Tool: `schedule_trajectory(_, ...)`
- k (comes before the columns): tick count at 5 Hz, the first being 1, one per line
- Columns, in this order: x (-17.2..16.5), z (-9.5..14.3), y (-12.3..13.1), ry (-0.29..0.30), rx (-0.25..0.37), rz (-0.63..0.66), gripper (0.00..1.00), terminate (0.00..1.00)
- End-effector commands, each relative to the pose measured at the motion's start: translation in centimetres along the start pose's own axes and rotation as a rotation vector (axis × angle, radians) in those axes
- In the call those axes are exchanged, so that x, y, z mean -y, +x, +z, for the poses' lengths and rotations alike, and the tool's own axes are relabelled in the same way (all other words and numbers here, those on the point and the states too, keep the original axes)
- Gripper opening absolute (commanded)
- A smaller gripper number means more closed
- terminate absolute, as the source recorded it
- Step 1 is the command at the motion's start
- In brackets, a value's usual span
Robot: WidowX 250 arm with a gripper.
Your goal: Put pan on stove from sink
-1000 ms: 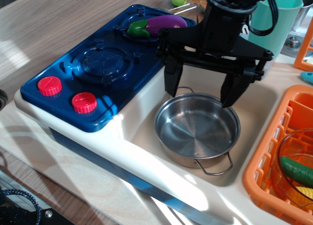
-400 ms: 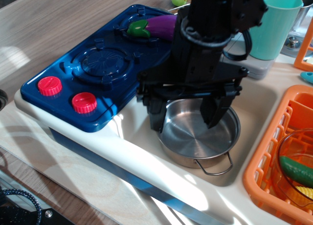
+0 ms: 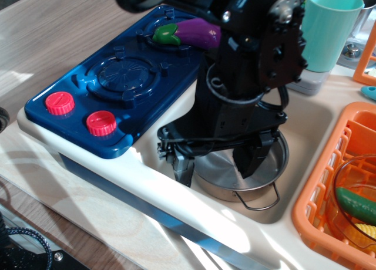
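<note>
Two black fingers (image 3: pixel 184 167) of the gripper (image 3: pixel 214 164) stand spread apart, one just outside the near-left rim of the pan (image 3: pixel 258 179) and the other inside it, not clenched on anything. The pan sits in the sink (image 3: pixel 305 114) beneath them. Left of the fingers lies the stove (image 3: pixel 117 82), with an eggplant (image 3: pixel 197 30) on its far burner.

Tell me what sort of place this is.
Most likely a toy play kitchen set on a wooden tabletop: a blue plastic stove with red knobs, a cream sink holding a steel pan, and an orange dish rack alongside.
</note>
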State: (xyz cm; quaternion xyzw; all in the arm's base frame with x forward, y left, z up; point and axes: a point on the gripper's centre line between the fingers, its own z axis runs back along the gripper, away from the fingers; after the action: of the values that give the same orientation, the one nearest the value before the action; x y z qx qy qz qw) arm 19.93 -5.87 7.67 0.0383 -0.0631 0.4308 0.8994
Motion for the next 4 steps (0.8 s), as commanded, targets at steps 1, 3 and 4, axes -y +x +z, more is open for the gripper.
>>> schedule_trajectory(1,0.21,-1.13,0.53,-0.043,0.008,0.049,1.0,0.0)
schedule_trajectory(3,0.54,-1.66,0.31,-0.023,0.024,0.076,0.0,0.0)
schedule_trajectory(4,0.61,-1.44,0.46,-0.017,0.003,0.068,0.0,0.0)
